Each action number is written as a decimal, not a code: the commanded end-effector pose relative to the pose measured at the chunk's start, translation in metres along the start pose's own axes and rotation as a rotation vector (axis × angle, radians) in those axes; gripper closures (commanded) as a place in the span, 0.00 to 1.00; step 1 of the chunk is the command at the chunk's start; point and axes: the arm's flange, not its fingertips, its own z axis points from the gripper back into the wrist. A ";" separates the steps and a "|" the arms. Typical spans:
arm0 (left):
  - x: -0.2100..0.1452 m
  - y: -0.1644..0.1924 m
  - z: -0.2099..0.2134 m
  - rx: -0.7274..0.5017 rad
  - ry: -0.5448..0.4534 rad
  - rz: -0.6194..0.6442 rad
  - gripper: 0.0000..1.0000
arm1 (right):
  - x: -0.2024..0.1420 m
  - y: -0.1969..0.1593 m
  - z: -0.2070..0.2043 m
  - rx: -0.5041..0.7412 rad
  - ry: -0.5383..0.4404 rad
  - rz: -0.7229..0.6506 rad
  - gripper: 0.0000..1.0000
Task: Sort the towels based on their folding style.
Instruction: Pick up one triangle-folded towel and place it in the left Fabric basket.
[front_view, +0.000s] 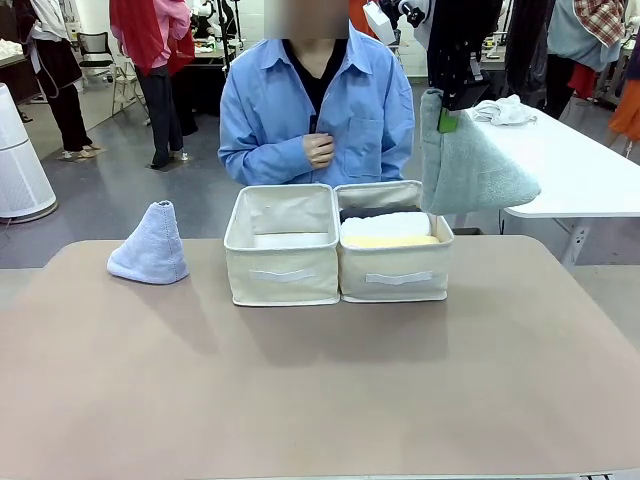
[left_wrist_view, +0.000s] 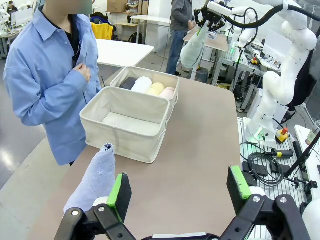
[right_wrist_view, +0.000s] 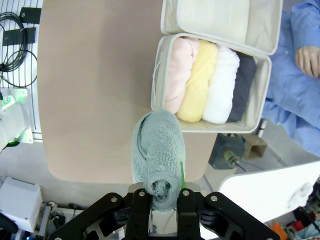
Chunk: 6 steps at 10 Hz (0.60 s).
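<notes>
Right gripper (front_view: 445, 115), front view: clamped on the tip of the grey-green cone towel (front_view: 472, 168), which hangs aloft, above and just right of the right bin (front_view: 395, 283). That bin holds rolls; the left bin (front_view: 282, 285) is bare inside. The lavender-blue cone towel (front_view: 150, 247) stands on the table (front_view: 320, 400), left of both bins. Judgement: rolls sorted, both cones outstanding

Left wrist view: left gripper (left_wrist_view: 179, 189) spread wide, holding nothing, with the lavender-blue cone towel just beside one pad. Bare tabletop lies between it and the left bin

Right wrist view: pink roll (right_wrist_view: 177, 75), yellow roll (right_wrist_view: 202, 80), white roll (right_wrist_view: 222, 82) and dark grey roll (right_wrist_view: 245, 85) are packed side by side and fill the right bin. The carried cone hangs over the strip between that bin and the table's right edge. Judgement: to reach the left bin it must clear the rims; the near tabletop offers ample room
</notes>
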 end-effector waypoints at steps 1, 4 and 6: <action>0.001 -0.002 0.000 0.002 -0.022 -0.016 0.00 | 0.000 0.000 0.000 -0.003 0.010 0.003 0.82; 0.001 -0.002 0.000 0.002 -0.022 -0.016 0.00 | 0.000 0.000 0.000 -0.003 0.010 0.003 0.82; 0.001 -0.002 0.000 0.002 -0.022 -0.016 0.00 | 0.000 0.000 0.000 -0.003 0.010 0.003 0.82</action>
